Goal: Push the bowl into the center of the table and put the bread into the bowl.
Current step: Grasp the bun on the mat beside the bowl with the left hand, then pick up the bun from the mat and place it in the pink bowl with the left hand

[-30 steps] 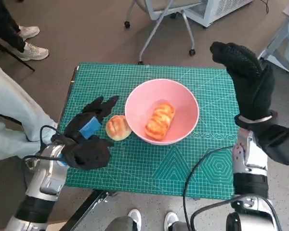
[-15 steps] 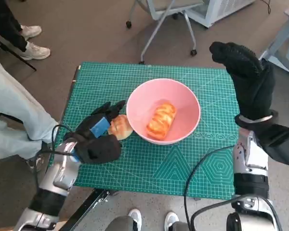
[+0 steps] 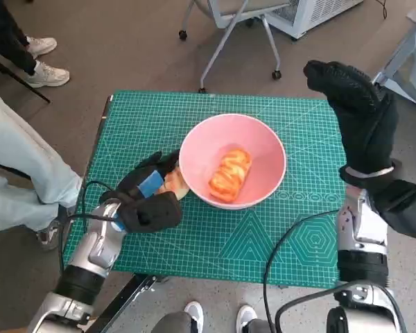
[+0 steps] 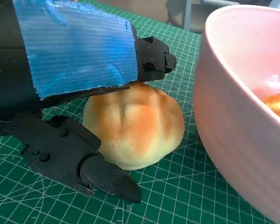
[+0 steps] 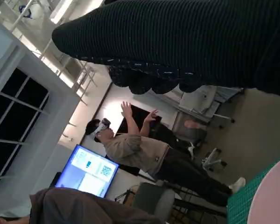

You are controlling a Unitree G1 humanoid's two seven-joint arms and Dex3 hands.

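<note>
The pink bowl (image 3: 263,142) stands near the middle of the green mat (image 3: 215,243), with a glazed bread (image 3: 230,173) lying inside it. A round bun (image 3: 176,182) sits on the mat against the bowl's left side. My left hand (image 3: 147,201) reaches over the bun. In the left wrist view the bun (image 4: 133,123) lies between the upper fingers (image 4: 151,58), which touch its top, and the thumb (image 4: 88,165) low beside it, close to the bowl (image 4: 233,121). My right hand (image 3: 357,114) hovers high over the table's right edge, holding nothing.
A person's legs (image 3: 24,166) are close to the table's left side, and shoes (image 3: 45,73) show farther back. A wheeled chair base (image 3: 229,31) stands behind the table. In the right wrist view a person wearing a headset (image 5: 130,147) stands across the room.
My left hand has moved right and forward onto the bun, now covering most of it. The bowl and my right hand stay where they were.
</note>
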